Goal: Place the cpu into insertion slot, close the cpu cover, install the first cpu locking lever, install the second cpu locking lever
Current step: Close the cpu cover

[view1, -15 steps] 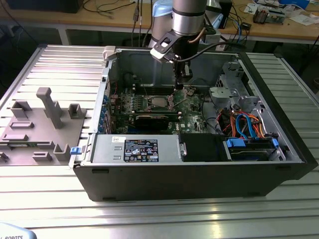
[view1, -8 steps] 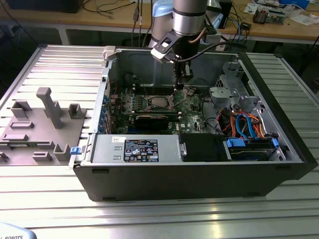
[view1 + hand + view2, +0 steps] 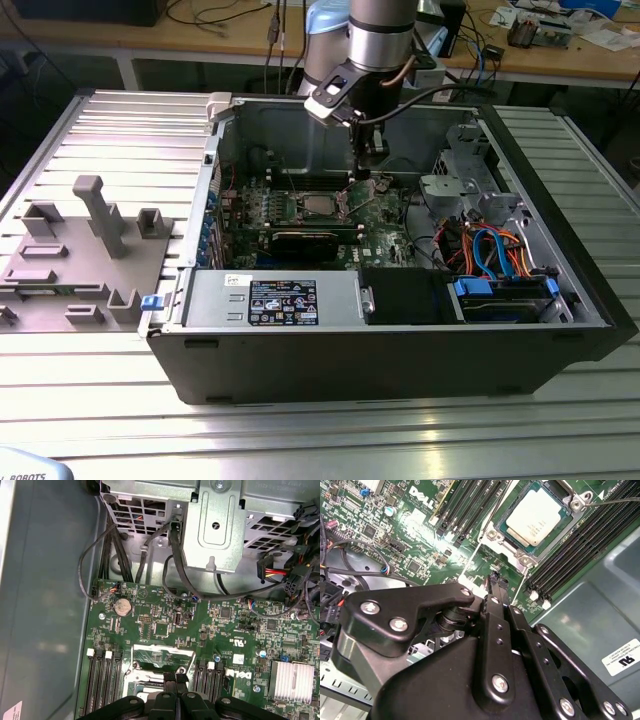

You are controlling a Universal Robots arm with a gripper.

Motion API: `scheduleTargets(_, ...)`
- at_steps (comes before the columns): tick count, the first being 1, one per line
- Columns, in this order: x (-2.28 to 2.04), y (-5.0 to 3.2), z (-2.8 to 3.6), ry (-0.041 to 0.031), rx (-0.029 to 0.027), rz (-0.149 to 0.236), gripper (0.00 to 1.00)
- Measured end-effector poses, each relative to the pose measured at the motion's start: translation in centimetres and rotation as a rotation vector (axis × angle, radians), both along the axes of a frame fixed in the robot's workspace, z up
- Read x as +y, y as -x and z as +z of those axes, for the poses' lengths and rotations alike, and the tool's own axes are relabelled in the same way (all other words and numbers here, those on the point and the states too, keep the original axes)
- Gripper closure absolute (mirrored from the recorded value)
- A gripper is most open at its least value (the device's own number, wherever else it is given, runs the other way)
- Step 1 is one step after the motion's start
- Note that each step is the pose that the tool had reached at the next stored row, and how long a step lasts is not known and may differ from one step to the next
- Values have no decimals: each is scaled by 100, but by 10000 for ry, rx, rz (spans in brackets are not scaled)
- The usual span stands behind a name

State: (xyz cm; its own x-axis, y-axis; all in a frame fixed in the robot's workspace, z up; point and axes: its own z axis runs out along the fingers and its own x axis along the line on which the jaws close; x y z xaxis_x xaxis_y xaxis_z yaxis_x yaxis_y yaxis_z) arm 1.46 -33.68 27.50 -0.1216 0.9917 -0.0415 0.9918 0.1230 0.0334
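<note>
Second wrist view first: finds the cpu (image 3: 537, 517) lying flat in the insertion slot (image 3: 511, 536), so counts the first step as done. Turns to the first wrist view and sees the cpu cover (image 3: 163, 650) tipped up off the slot, green board showing through its window; judges the closing not yet done. Spots one thin locking lever (image 3: 615, 500) swung out beside the slot, unlatched by the look of it; reckons both levers as work left. Puts the gripper (image 3: 497, 582) just above the slot, right by the raised cover, jaws pressed together; not nipping the cover. Notes memory slots (image 3: 570, 545) tight along two sides of the slot, loose cables (image 3: 175, 575) and a drive cage (image 3: 215, 525) well apart from the slot, and open room straight above it.
</note>
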Motion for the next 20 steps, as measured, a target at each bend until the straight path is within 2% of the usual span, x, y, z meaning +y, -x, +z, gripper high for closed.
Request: scheduleTargets(20,0,-48,0,0,2,-1,89)
